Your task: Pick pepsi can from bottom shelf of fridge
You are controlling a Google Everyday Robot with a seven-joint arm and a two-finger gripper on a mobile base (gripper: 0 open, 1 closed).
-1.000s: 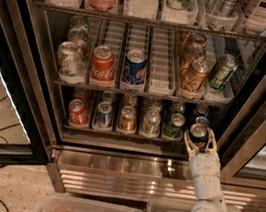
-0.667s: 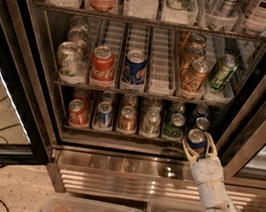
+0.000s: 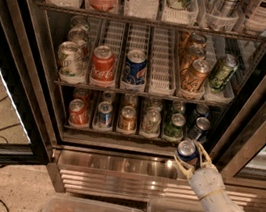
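Now that the gripper point(image 3: 190, 154) has pulled back and down, the pepsi can point(image 3: 186, 150) is out of the bottom shelf point(image 3: 118, 135) of the fridge point(image 3: 36, 69) (so the pick looks nearly done). The pale fingers point(image 3: 206, 154) are closed around the can, holding it just before the steel base point(image 3: 113, 165).

The claw point(image 3: 189, 157) has drawn back and downward from the right end of the bottom shelf point(image 3: 118, 136), clasping the pepsi can point(image 3: 185, 148). The can has come out of its lane and now sits lower, before the shelf's front edge, just above the steel base of the fridge point(image 3: 111, 178).
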